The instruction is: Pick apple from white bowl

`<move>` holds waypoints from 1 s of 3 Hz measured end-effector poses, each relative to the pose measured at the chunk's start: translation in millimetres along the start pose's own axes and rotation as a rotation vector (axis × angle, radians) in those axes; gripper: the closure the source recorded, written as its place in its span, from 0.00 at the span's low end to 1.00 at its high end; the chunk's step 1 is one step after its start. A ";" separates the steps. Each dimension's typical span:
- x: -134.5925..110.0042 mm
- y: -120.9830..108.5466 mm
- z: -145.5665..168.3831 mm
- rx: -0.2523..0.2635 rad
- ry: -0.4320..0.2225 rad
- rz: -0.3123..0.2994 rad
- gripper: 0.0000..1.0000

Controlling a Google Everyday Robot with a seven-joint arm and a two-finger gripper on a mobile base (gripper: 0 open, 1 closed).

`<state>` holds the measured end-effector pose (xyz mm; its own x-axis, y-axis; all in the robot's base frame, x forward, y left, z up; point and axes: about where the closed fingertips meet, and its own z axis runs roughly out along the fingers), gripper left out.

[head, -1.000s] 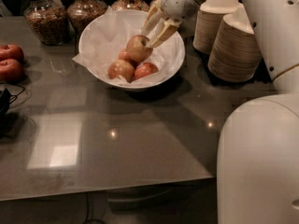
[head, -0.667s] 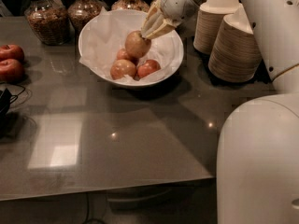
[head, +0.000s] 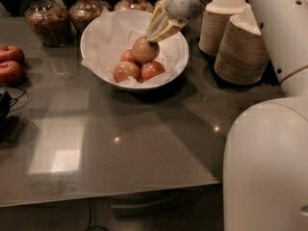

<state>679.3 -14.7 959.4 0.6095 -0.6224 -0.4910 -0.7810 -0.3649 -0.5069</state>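
Note:
The white bowl, lined with crinkled white paper, stands at the back middle of the grey table. My gripper reaches down into it from the upper right and is opening to let go of the apple, a yellow-tan one with a red blush. That apple sits on top of the other fruit. Three redder apples lie in the bowl's bottom beneath it.
Two deep-red apples lie at the table's left edge. Glass jars of dry goods stand behind the bowl. Stacks of tan disposable bowls sit at the back right. My white base fills the lower right. A black cable lies at left.
The gripper has started opening to let go of the yellow-tan apple on the pile. The other apples stay put.

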 end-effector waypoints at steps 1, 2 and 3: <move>0.0 0.0 0.0 0.000 0.000 0.000 0.12; 0.0 0.0 0.1 0.000 0.000 0.000 0.00; 0.0 0.0 0.1 0.000 0.000 0.000 0.00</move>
<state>679.3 -14.6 959.4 0.6095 -0.6224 -0.4911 -0.7810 -0.3648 -0.5069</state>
